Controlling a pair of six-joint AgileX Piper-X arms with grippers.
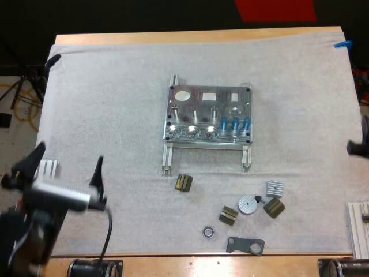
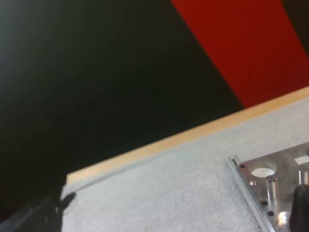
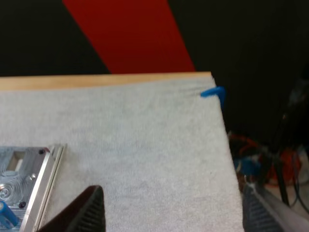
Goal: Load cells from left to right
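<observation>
Noted machined bright metal fixture (image 1: 207, 115) mid-mat, rails toward near edge, with glossy blue cylinders (image 1: 235, 123) at its right front. Found small dark blocks (image 1: 183, 182), finned silver disc (image 1: 249, 205) and flat dark bracket (image 1: 245, 245) nearer. Confirmed nubby white mat (image 1: 115, 86) on wooden surface (image 1: 190, 37). Recorded left gripper (image 1: 66, 164) spread over mat's left, and right gripper (image 3: 171, 193) spread over mat right of fixture.

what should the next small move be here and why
Probably ease the open right claw toward the blue cylinders on the metal fixture's right side: it holds nothing, no cylinder is gripped yet, and the left claw, also open, sits farther from them.
</observation>
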